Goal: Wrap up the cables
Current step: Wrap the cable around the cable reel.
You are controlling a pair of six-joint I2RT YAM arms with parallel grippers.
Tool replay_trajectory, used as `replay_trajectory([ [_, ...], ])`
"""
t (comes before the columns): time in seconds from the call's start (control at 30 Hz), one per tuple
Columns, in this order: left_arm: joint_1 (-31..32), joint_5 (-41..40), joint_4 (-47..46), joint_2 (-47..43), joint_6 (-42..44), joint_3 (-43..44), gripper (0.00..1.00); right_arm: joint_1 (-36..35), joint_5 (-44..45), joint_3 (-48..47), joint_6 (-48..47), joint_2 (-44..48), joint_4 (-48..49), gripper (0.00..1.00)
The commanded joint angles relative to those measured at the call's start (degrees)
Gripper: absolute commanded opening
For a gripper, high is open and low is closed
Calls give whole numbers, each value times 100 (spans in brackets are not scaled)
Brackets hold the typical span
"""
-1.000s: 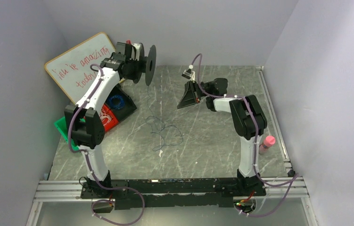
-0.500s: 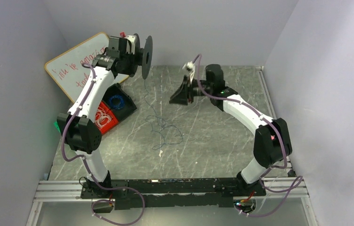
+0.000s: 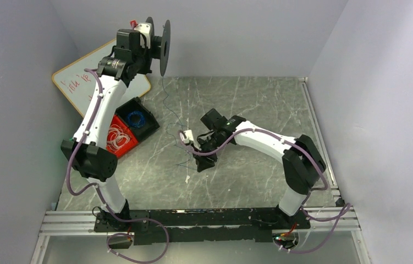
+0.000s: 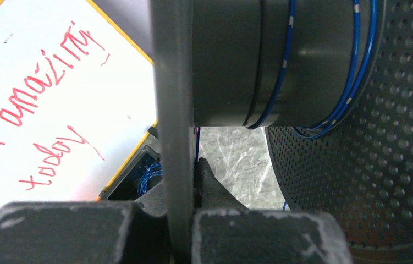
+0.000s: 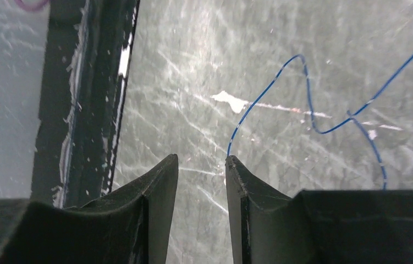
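Note:
The cables are one very thin blue wire (image 3: 166, 104). It drops from a black spool (image 3: 161, 39) held high at the back left and trails across the grey table to a small tangle by my right gripper (image 3: 201, 164). My left gripper (image 4: 185, 175) is shut on the spool's solid flange (image 4: 172, 110). A few blue turns lie on the spool's core (image 4: 281, 60). My right gripper (image 5: 201, 159) points down just above the table, open, with nothing between its fingers. The wire (image 5: 273, 82) runs up to the tip of its right finger (image 5: 236, 170) and passes behind it.
A whiteboard (image 3: 75, 82) with red writing leans at the back left. Below it stand a black tray (image 3: 148, 125) holding a blue coil and a red tray (image 3: 127, 144) with whitish coils. The arms' black and aluminium base rail (image 3: 193, 220) runs along the near edge.
My right arm swung from mid-air at the back down to the wire on the table, its jaws widening. My left arm lifted the spool higher, drawing the wire up and shrinking the loops.

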State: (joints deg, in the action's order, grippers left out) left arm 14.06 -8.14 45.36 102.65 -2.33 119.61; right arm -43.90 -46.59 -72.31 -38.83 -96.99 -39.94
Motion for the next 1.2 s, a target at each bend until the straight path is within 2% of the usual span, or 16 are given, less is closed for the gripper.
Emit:
replay_trajectory([
  [0.0, 24, -213, -418, -446, 128, 269, 2, -282, 571, -161, -650, -165, -525, 41],
  [0.27, 22, -315, -458, -566, 162, 209, 2, -519, 1229, 131, 75, -367, 382, 43],
  [0.47, 17, -337, -484, -644, 162, 99, 2, -541, 2177, 334, 449, -416, 1203, 40],
  [0.63, 21, -363, -476, -664, 376, 129, 2, -541, 2262, 330, 389, -411, 1221, 30],
  [0.7, 22, -356, -468, -668, 379, 141, 2, -541, 1997, 176, 201, -425, 901, 29],
  [0.8, 18, -380, -484, -677, 404, 112, 2, -526, 1381, -62, -313, -186, 207, 33],
  [0.87, 18, -384, -493, -691, 417, 75, 2, -515, 1234, -73, -499, 97, 80, 38],
  [1.0, 18, -394, -497, -712, 416, 32, 2, -486, 1490, -116, -373, 315, 182, 43],
  [1.17, 21, -380, -494, -723, 360, -18, 2, -479, 1759, 84, -136, 102, 585, 47],
])
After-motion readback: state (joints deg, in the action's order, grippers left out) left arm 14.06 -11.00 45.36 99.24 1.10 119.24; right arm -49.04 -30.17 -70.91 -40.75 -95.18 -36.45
